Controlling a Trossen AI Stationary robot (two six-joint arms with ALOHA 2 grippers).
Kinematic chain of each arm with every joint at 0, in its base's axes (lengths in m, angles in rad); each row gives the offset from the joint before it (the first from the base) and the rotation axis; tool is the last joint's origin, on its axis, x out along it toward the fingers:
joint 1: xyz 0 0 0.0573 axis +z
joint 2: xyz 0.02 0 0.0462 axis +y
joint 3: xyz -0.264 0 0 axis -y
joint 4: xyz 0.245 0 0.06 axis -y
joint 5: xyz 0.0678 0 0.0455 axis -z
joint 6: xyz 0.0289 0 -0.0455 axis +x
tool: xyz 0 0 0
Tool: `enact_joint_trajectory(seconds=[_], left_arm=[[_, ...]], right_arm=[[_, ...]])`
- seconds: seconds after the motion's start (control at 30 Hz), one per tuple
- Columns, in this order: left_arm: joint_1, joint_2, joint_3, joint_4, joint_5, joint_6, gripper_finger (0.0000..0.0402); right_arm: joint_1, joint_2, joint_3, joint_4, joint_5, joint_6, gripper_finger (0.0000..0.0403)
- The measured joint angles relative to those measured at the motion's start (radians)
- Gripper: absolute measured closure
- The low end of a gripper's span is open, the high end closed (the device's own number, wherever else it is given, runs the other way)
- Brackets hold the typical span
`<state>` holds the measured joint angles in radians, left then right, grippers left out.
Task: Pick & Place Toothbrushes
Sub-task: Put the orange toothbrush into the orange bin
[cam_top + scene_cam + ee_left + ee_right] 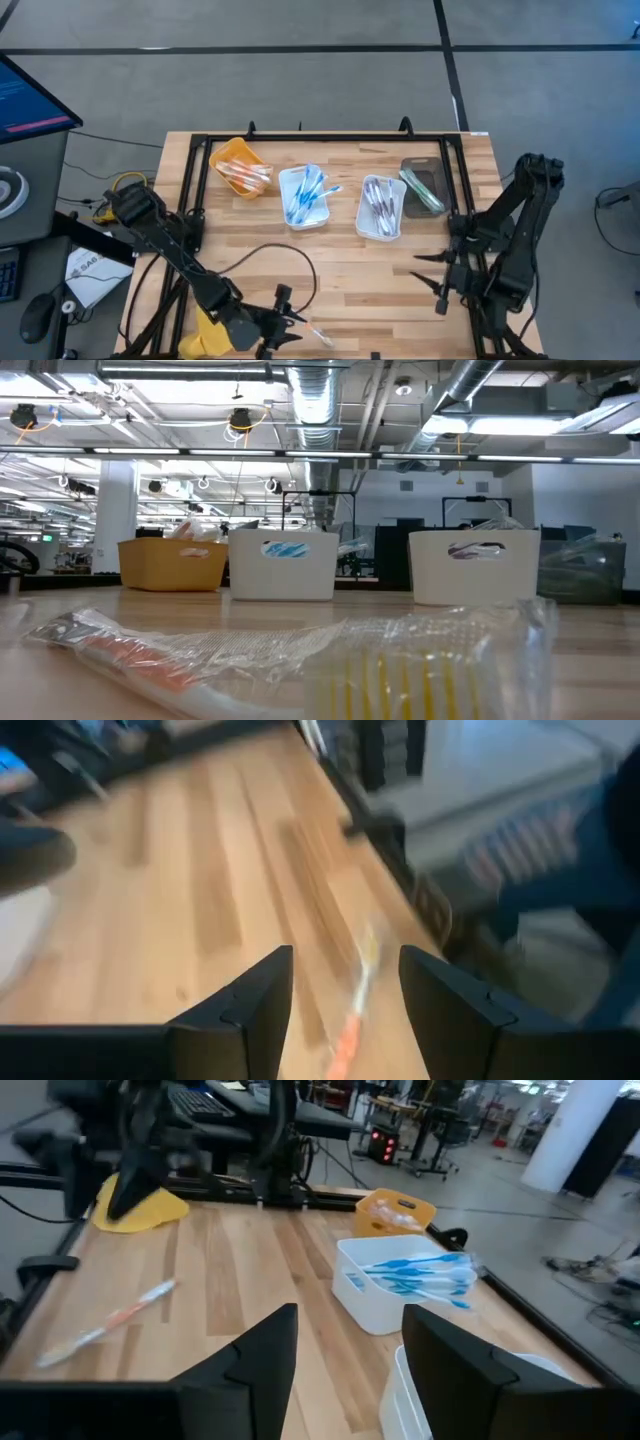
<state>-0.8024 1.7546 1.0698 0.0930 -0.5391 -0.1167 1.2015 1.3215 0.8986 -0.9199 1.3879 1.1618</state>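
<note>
4 trays and a loose toothbrush on a wooden table (340, 270)

Trays (303, 198) of toothbrushes line the far edge; 1 wrapped toothbrush (320, 335) lies at the near edge. Left gripper (293, 322) hovers beside it, right gripper (430, 272) near the right edge, both open, empty.

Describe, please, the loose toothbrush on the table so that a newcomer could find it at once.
Start at the wooden table and go to its near edge, by the left gripper. The toothbrush lies there flat on the bare wood in a clear wrapper. It has an orange handle and, unlike all the others, sits in no tray.
</note>
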Motion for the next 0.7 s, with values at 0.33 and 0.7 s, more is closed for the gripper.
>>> enact_joint_trajectory(seconds=[0.33,0.7], left_arm=[[0.057,0.167,-0.001,0.004,0.124,0.0,0.0225],[0.114,0.167,-0.079,-0.01,0.278,-0.055,0.0225]], right_arm=[[-0.072,0.039,0.0,0.044,0.001,0.044,0.0227],[-0.123,0.039,0.0,0.075,-0.004,0.043,0.0232]])
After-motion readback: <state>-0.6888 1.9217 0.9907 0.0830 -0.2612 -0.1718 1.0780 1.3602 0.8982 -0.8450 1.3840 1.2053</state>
